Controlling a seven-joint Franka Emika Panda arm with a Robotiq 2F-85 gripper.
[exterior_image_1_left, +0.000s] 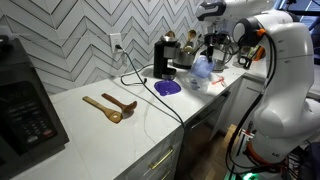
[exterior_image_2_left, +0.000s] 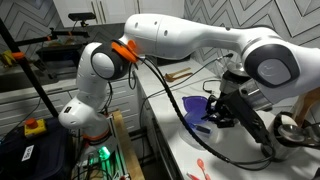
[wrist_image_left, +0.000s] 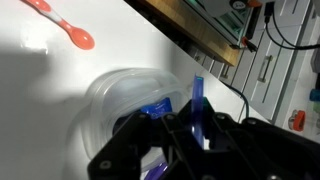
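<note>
Blue lid (wrist_image_left: 200, 100) clenched in the hand (wrist_image_left: 190, 138), lower end hidden, over clear bowl (wrist_image_left: 112, 90).

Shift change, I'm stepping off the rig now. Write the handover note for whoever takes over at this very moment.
Pincer: shut on the blue lid, which stands upright between its fingers over the clear bowl.
Things: the clear bowl sits on the white counter near the coffee machine. A purple disc lies flat beside the bowl, and two wooden spoons lie further along. An orange spoon lies apart from the bowl.
Done: the blue lid is gripped and at the bowl.
Left: the lid is not yet released. Whether its lower end touches the bowl's bottom cannot be told.
</note>
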